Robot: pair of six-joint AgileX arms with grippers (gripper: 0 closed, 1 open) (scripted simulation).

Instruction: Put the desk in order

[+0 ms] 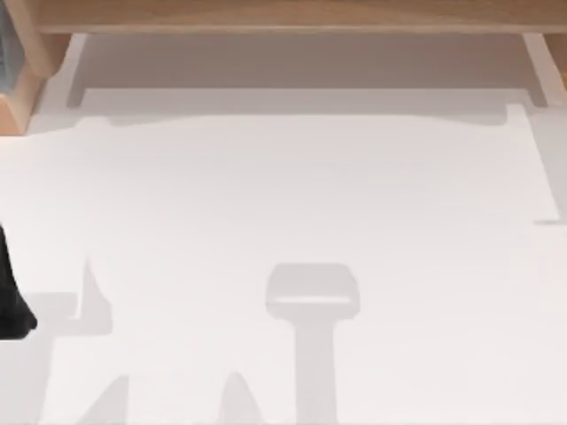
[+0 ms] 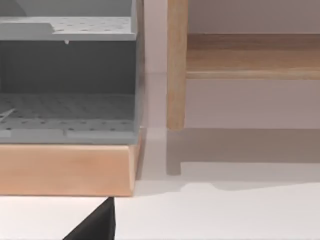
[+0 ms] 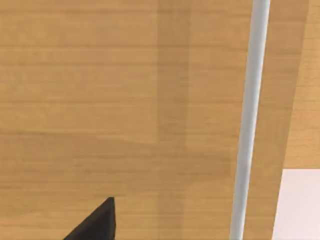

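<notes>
White desk (image 1: 292, 195) bare; left gripper (image 1: 11, 297) cut off at edge, fingers' state unclear

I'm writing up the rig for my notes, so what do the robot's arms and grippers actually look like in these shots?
Little of them shows. The left arm appears as a plain matte black shape at the top view's left edge. Each wrist view catches one black, wedge-shaped finger tapering to a point: the left's above the white desk, the right's against tan wood. No cables or markings are visible.
</notes>
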